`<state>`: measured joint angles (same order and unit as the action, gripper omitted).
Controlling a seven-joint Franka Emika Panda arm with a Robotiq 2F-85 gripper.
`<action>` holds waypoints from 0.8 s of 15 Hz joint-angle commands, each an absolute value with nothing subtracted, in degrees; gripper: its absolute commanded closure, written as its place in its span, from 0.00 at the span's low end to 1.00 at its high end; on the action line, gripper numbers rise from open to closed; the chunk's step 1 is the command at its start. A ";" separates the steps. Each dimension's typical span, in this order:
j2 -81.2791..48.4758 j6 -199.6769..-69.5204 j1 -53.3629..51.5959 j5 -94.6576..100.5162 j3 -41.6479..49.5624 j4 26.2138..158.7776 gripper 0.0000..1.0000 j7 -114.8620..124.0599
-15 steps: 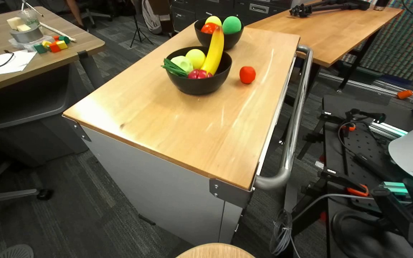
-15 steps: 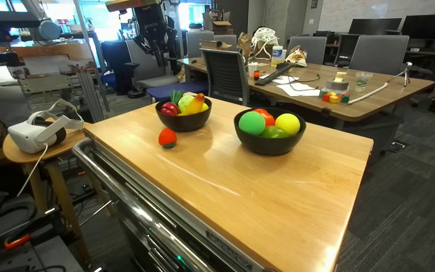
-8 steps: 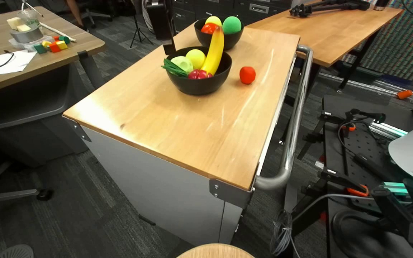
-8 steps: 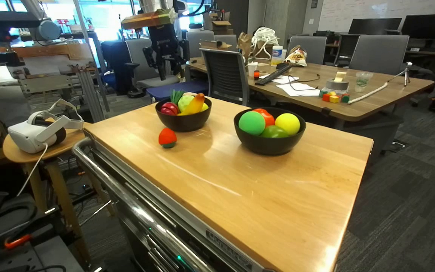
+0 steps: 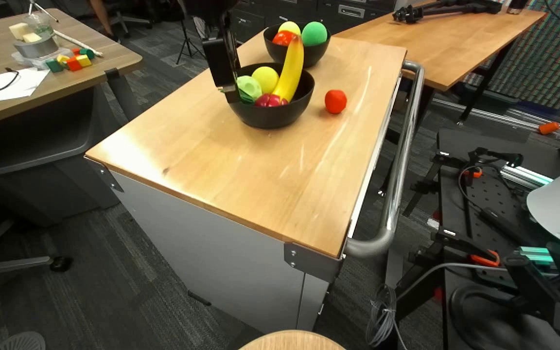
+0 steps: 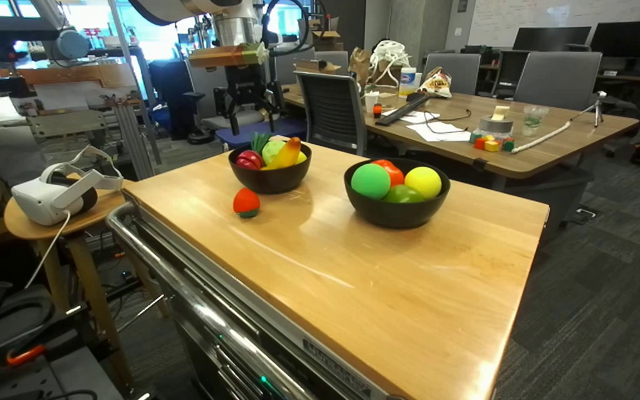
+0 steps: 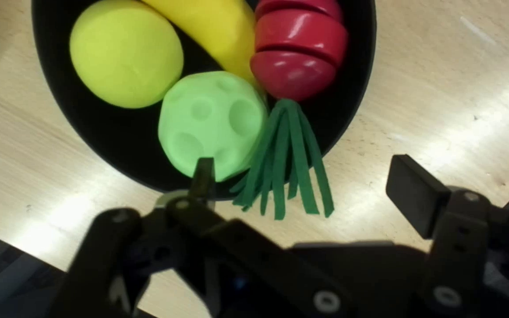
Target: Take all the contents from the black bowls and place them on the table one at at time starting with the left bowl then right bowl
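Observation:
The left black bowl (image 6: 269, 181) holds a yellow ball (image 7: 126, 53), a banana (image 7: 219, 31), a pale green cratered ball (image 7: 212, 121) and a red radish-like piece (image 7: 298, 42) with dark green leaves (image 7: 281, 163) hanging over the rim. Above this bowl's edge hovers my gripper (image 6: 253, 128), wide open with nothing held. In the wrist view the leaf ends reach between the spread fingertips of the gripper (image 7: 308, 185). The right black bowl (image 6: 398, 215) contains a green ball (image 6: 371, 180), a yellow ball (image 6: 423, 183), a red piece (image 6: 392, 171) and a darker green piece (image 6: 403, 194).
A round red piece (image 6: 246, 202) lies on the wooden tabletop (image 6: 353, 266) near the left bowl. A metal rail (image 5: 404, 160) runs along one table edge. Beyond stand a stool with a white headset (image 6: 59, 189) and a desk with small blocks (image 6: 489, 143).
My gripper has come down from higher up to over the left bowl's edge, and its fingers have spread from close together to wide. The bowls and their contents have not moved.

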<state>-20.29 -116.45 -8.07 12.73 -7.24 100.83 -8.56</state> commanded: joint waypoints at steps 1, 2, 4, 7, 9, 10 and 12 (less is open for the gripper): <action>-21.69 -116.76 -7.88 11.44 -7.26 99.09 0.35 -9.95; -21.69 -116.88 -7.93 11.54 -7.24 99.30 0.42 -9.87; -21.73 -117.06 -7.95 11.56 -7.24 99.51 0.58 -9.75; -21.67 -117.21 -8.03 11.71 -7.20 99.75 0.81 -9.51; -21.58 -117.31 -8.05 11.73 -7.19 99.81 0.93 -9.38; -21.51 -117.36 -8.05 11.76 -7.17 99.87 0.95 -9.36; -21.35 -117.40 -8.01 11.73 -7.11 99.95 0.98 -9.29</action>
